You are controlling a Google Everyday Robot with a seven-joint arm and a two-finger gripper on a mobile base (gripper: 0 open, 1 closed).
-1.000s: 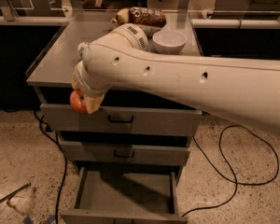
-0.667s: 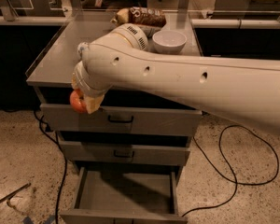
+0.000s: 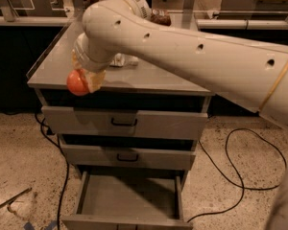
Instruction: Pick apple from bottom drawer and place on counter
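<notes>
One apple (image 3: pixel 77 83), and your gripper (image 3: pixel 86 81) has it. The fingers (image 3: pixel 97 79) are clenched on the fruit, pale pads pressed to its right side, with about half its red-orange skin showing to their left. The gripper hangs at the bench's (image 3: pixel 149 78) front left corner, and the apple sits right across the front lip as the camera sees it. You cannot tell from here whether the fruit touches the metal or hangs just off it.

One arm (image 3: pixel 192 56), thick and white, sweeps in from the right over the bench top and hides much of it.

Three drawers, count them. The top drawer (image 3: pixel 86 121) and the middle drawer (image 3: pixel 91 155) are each out a little, and each has one black handle, so two handles. The bottom drawer (image 3: pixel 129 195) is pulled well out, its flat grey inside on show, well below the apple.

Two cables on the speckled floor (image 3: pixel 19 152). The left cable (image 3: pixel 63 186) runs down beside the cabinet. The right cable (image 3: pixel 241 188) loops wide.

Behind the arm, a pale crumpled thing (image 3: pixel 125 60) lies on the bench, and a brown item (image 3: pixel 161 18) sits at the back. You cannot make out what either is.
</notes>
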